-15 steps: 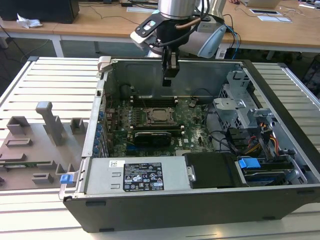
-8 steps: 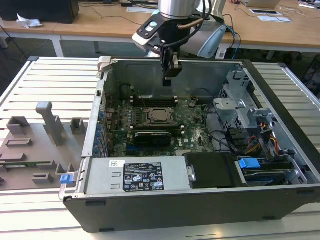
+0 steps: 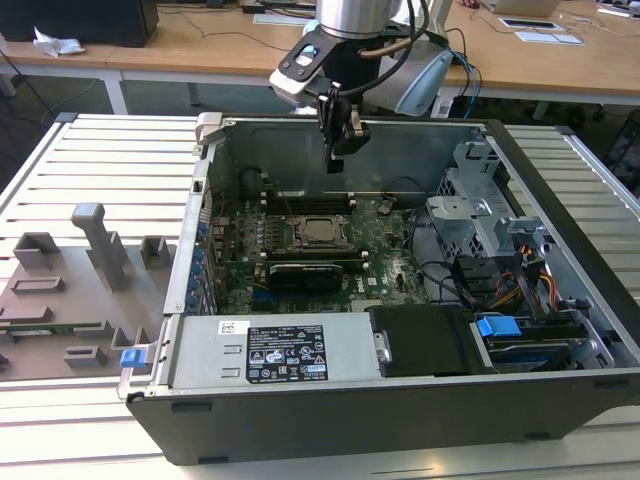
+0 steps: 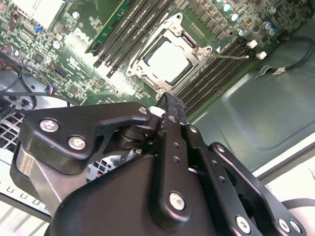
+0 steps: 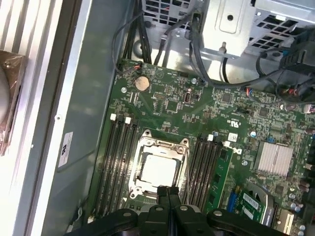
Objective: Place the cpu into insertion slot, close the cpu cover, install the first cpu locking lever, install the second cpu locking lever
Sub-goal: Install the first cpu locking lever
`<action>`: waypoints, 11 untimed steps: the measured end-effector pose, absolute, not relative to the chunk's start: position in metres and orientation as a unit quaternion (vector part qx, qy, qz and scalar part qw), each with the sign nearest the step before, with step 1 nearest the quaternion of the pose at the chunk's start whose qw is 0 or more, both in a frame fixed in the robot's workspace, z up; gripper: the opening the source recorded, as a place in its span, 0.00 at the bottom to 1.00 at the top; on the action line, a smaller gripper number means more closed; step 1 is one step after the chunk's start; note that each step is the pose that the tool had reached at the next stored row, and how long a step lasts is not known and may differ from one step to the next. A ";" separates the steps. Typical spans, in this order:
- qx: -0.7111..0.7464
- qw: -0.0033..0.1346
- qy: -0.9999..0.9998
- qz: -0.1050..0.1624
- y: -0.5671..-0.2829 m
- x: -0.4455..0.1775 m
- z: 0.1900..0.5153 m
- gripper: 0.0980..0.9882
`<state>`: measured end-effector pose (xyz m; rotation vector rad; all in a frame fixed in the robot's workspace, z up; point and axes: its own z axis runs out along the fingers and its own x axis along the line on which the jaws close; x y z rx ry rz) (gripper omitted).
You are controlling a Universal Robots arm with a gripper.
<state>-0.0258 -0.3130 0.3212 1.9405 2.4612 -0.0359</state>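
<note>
hand (image 3: 338,158) is hanging inside the open computer case (image 3: 400,160), above the green circuit board (image 3: 385,245), its fingers pressing together and gripping nothing; both wrist views are showing the closed tips (image 5: 169,190) (image 4: 167,101) poised over the socket. cpu (image 5: 158,170) is sitting in the insertion slot (image 3: 297,232), silvery top facing up. cpu cover (image 5: 147,144) is lying flat around it, framing the chip. case is resting on a slatted tabletop (image 3: 80,160).
</note>
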 end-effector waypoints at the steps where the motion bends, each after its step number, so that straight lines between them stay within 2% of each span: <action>1: 0.612 0.004 0.791 -0.011 -0.313 -0.026 0.321 0.01; 11: 0.573 0.004 0.819 -0.011 -0.313 -0.026 0.321 0.01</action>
